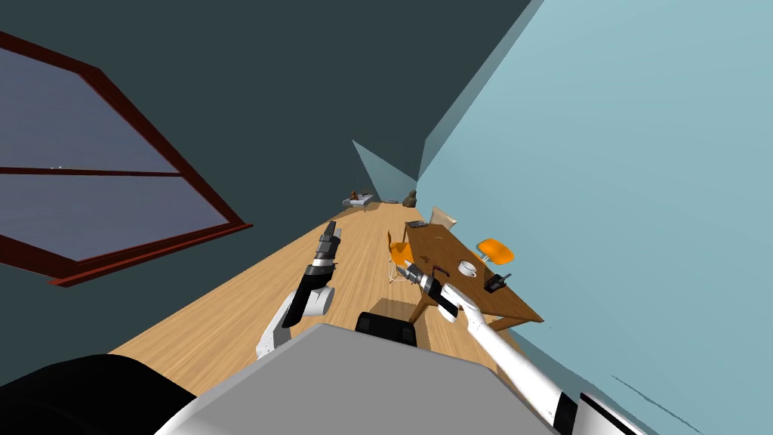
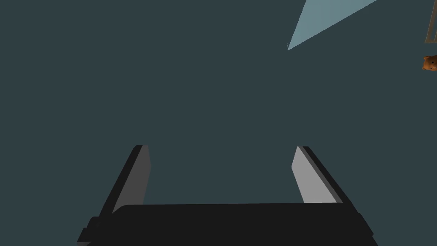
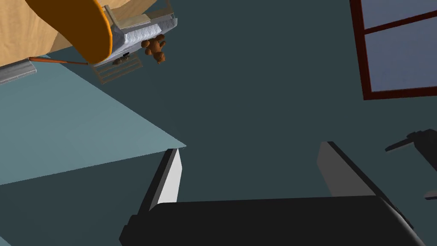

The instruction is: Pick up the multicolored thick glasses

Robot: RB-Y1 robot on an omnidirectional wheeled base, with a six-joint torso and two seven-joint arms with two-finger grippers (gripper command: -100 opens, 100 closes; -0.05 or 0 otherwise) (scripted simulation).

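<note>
- The dark teal wall ran along the left and the light blue wall along the right. The light wooden floor ran between them to the far end.
- A window with a dark red frame sat in the left wall, well apart from the work area.
- The brown wooden table stood against the right wall, just right of the right arm.
- Orange chairs stood at the table, one at its left edge and one on the wall side.
- The right gripper hung at the table's near left edge. Its fingers were spread wide and held nothing. Judgement: it was staged for a reach across the tabletop.
- The left gripper was raised over the floor, left of the table, with its fingers apart and empty. Judgement: it was parked clear of the working arm.
- A bed with a grey-white cover stood at the far end, with a teddy bear on it.
- A white dish lay mid-table.
- A small dark object lay near the table's right edge. Judgement: this was probably the multicolored thick glasses, but its colours could not be made out.
</note>
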